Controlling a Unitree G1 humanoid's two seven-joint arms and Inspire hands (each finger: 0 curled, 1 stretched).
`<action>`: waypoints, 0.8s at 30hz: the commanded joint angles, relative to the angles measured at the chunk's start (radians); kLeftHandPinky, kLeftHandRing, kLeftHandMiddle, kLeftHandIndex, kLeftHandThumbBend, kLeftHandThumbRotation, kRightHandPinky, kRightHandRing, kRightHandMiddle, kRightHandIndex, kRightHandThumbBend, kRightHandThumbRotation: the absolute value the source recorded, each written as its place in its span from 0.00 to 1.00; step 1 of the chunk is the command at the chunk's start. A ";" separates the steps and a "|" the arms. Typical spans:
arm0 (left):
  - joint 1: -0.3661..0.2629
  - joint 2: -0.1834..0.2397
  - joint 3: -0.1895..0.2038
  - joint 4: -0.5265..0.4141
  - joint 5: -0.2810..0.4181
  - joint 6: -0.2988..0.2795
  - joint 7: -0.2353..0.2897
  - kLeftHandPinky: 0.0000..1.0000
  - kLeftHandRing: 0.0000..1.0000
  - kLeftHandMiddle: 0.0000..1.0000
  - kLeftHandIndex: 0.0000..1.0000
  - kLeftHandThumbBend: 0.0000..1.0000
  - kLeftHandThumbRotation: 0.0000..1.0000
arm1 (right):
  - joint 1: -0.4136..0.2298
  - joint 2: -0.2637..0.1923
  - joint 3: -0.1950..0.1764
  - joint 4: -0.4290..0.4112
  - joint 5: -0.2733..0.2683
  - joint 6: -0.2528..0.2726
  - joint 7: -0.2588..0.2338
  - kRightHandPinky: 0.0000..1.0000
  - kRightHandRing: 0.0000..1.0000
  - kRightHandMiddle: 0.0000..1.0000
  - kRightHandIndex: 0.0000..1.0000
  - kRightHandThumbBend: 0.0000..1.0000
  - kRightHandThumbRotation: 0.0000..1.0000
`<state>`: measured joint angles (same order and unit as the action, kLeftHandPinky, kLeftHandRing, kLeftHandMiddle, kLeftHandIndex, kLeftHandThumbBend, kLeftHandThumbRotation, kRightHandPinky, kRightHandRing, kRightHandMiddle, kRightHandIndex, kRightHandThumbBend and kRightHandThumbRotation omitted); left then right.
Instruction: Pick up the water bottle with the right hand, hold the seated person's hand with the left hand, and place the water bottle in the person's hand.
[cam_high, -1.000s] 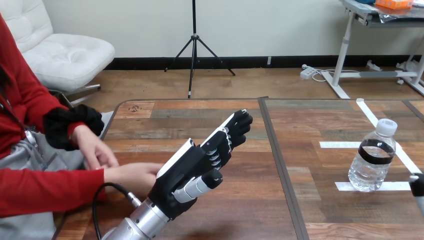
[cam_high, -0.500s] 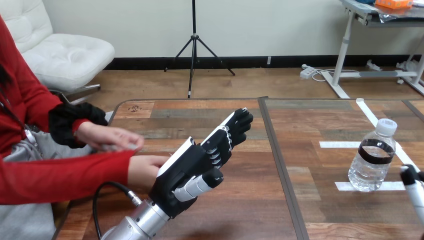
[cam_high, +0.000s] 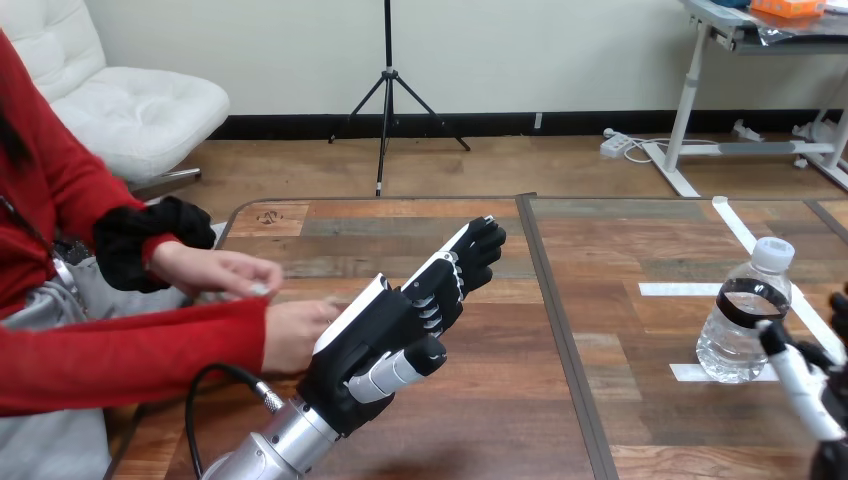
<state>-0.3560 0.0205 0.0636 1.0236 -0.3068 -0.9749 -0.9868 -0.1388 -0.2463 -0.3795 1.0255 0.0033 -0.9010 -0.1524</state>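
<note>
A clear water bottle with a white cap and a black label band stands upright on the table at the right. My right hand rises at the lower right corner, fingers open, just right of the bottle and apart from it. My left hand is held over the table's middle left, fingers straight and open, palm edge turned up. The person's hand with the red sleeve sits just left of my left hand, close behind its palm; contact cannot be told. The person's other hand hovers above it.
The wooden table has a dark seam down its middle and white tape strips around the bottle. The person sits at the left edge with both forearms over the table corner.
My right hand has risen into view toward the bottle. The person's red-sleeved hand has slid right, toward my left hand, and the other hand has moved out over it. My left hand stayed still.
</note>
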 joint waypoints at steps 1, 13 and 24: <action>-0.063 0.003 0.021 -0.009 -0.014 -0.003 0.004 1.00 1.00 1.00 1.00 1.00 0.81 | -0.101 -0.029 0.030 0.013 -0.012 0.021 -0.003 0.81 0.95 0.92 0.95 1.00 0.57; -0.065 0.002 0.025 -0.011 -0.025 0.002 -0.008 1.00 1.00 1.00 1.00 1.00 0.80 | -0.146 -0.037 0.069 0.047 -0.045 0.069 -0.026 0.84 0.96 0.93 0.96 1.00 0.55; -0.063 0.006 0.030 -0.015 -0.017 -0.003 -0.007 1.00 1.00 1.00 1.00 1.00 0.80 | -0.178 -0.048 0.106 0.068 -0.081 0.115 -0.059 0.84 0.96 0.94 0.98 1.00 0.56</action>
<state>-0.3561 0.0208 0.0759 1.0235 -0.3082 -0.9706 -0.9947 -0.2291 -0.2620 -0.2944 1.0854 -0.0592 -0.7913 -0.1960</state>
